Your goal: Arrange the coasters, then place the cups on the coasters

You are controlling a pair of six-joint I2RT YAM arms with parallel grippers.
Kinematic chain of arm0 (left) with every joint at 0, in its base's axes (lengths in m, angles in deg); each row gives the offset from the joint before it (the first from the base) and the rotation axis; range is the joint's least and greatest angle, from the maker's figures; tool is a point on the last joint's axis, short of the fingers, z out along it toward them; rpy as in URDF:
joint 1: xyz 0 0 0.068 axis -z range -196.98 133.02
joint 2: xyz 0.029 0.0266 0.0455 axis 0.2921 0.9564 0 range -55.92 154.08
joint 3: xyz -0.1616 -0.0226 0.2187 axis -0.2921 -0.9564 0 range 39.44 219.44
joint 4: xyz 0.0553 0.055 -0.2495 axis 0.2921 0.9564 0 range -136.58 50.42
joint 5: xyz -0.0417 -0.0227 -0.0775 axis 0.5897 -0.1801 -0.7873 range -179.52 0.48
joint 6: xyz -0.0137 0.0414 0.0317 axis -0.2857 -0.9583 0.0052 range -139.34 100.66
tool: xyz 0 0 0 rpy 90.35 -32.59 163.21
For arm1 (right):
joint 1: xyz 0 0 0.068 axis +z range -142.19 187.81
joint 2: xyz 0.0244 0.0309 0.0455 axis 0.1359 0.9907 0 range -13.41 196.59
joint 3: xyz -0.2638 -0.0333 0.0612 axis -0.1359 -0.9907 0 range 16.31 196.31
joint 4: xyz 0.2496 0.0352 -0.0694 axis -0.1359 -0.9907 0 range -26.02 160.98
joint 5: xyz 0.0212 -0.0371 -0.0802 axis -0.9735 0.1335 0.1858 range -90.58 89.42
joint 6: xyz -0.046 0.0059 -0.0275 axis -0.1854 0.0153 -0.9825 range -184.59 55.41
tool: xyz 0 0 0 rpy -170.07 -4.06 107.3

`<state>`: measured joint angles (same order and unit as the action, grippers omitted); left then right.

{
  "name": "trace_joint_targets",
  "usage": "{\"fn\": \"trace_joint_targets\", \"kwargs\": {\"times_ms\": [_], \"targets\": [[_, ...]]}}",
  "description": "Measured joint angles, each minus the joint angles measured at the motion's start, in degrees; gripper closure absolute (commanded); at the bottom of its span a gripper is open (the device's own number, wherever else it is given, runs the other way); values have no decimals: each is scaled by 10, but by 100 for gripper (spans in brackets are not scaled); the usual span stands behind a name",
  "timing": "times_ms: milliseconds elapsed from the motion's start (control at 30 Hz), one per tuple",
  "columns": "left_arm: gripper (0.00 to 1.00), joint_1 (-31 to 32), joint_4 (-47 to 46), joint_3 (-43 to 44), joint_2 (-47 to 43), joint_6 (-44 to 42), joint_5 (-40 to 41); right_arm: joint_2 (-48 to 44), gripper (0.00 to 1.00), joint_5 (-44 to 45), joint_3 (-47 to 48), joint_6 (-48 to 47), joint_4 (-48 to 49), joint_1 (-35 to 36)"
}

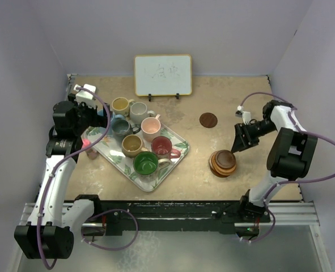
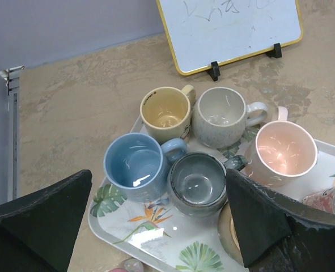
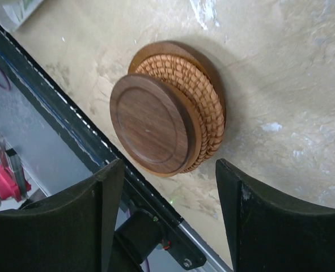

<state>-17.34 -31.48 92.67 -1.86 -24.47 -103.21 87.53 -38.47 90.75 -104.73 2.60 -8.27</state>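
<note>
Although eight cups are counted, none stands on a coaster. Six are on the leaf-patterned tray (image 1: pixel 121 158), left of centre: the light blue cup (image 2: pixel 134 164), grey-blue cup (image 1: pixel 122 127), pink cup (image 1: pixel 151 127), tan cup (image 1: pixel 132 145), red cup (image 1: pixel 162 147) and green cup (image 1: pixel 145 163). Two more, the yellow cup (image 1: pixel 121 104) and off-white cup (image 1: pixel 139 111), stand side by side at the tray's far edge. Whether they are on it or just off it cannot be told. All eight are upright and empty.

Coasters: one dark single coaster (image 1: pixel 208 119) lies flat on the table (image 1: pixel 252 113), right of centre and apart from everything else. The others form one stack (image 1: pixel 223 163) nearer the right arm. Its top disc is dark brown and sits off-centre over lighter ribbed layers. The number in the stack cannot be counted.

Right gripper (image 1: pixel 238 141): jaws apart, holding nothing, just beside the stack on its far right side.

Left gripper (image 2: pixel 158 187): jaws wide apart, holding nothing, poised above the far-left part of the tray, facing the light blue cup and grey-blue cup.

One whiteboard (image 1: pixel 162 75) on two black feet stands at the back of the table.
</note>
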Motion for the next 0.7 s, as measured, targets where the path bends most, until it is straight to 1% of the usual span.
{"fn": "trace_joint_targets", "kwargs": {"times_ms": [200, 367, 600, 700], "targets": [[2, 0, 0, 0, 0, 0, -3, -3, 34, 15, -37, -18, 10, 0], [2, 0, -1, 0, 0, 0, -7, 7, 38, 16, -44, -19, 22, 0], [2, 0, -1, -1, 0, 0, -7, 30, 46, 14, -48, -18, 42, 4], [2, 0, -4, -2, 0, 0, -7, 36, 51, 13, -49, -18, 44, 7]]}}
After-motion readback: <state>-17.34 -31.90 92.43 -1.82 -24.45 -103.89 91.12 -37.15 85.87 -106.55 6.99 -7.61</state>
